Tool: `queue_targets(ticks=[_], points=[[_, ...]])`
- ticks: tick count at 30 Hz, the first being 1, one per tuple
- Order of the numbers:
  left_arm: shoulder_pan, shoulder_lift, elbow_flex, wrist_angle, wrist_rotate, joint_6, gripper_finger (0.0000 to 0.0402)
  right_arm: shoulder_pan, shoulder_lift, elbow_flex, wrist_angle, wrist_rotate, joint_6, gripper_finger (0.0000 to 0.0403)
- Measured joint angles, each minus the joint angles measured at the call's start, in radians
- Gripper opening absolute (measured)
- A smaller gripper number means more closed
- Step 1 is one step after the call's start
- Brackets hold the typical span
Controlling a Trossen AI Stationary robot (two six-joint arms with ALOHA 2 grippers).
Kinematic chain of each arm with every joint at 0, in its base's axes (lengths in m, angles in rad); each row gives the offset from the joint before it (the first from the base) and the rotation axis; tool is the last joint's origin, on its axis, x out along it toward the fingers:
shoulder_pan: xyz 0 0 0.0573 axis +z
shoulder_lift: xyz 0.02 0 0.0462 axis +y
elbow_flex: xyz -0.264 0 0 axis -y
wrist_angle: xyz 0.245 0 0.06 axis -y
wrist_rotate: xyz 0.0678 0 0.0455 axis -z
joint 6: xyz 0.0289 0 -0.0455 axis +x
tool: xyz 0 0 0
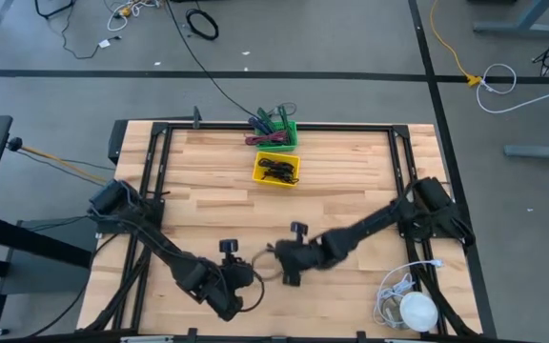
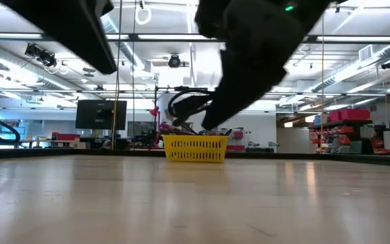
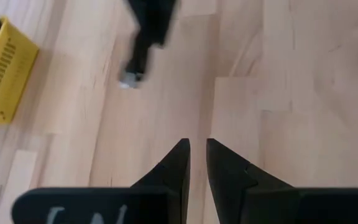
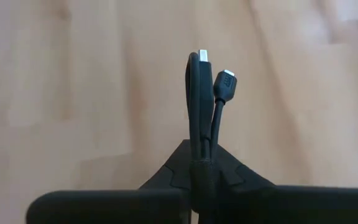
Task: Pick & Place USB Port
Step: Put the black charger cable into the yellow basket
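High view: left arm stretched along the table (image 1: pixel 351 181) front edge, left gripper (image 1: pixel 241 286) low near the middle; right arm reaching in from the right, right gripper (image 1: pixel 289 270) just beside it. Yellow basket (image 1: pixel 277 170) and green basket (image 1: pixel 279 133) at the far edge, well apart from both.

Low view: both arms raised above the wood, yellow basket (image 2: pixel 195 148) behind.

Left wrist view: fingers (image 3: pixel 176 163) almost together, nothing between.

Right wrist view: fingers pressed tight on a black USB cable (image 4: pixel 197 99), both plugs sticking out above the wood.
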Motion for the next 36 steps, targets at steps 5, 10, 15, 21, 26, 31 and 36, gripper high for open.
queue_targets(ticks=[5, 10, 15, 21, 26, 31, 36], points=[[-0.019, 0.000, -0.038, 0.014, -0.049, -0.071, 0.0057, -0.128, -0.033, 0.000, -0.023, -0.074, -0.096, 0.0017], [-0.028, 0.001, -0.096, 0.102, -0.057, -0.086, 0.0057, -0.257, -0.057, 0.000, -0.032, -0.145, -0.188, 0.0017], [-0.025, 0.001, -0.189, 0.246, -0.053, -0.087, 0.0057, -0.400, -0.070, 0.005, 0.001, -0.244, -0.252, 0.0017], [-0.010, 0.001, -0.297, 0.441, -0.011, -0.061, 0.0058, -0.565, -0.073, 0.005, 0.029, -0.360, -0.261, 0.0017], [0.016, 0.001, -0.340, 0.551, 0.040, -0.034, 0.0058, -0.656, -0.073, 0.005, 0.048, -0.458, -0.250, 0.0017], [0.026, 0.001, -0.344, 0.574, 0.063, 0.004, 0.0058, -0.690, -0.073, 0.005, 0.068, -0.494, -0.251, 0.0017], [0.026, 0.001, -0.344, 0.577, 0.070, 0.011, 0.0057, -0.711, -0.073, 0.005, 0.081, -0.512, -0.258, 0.0017]])
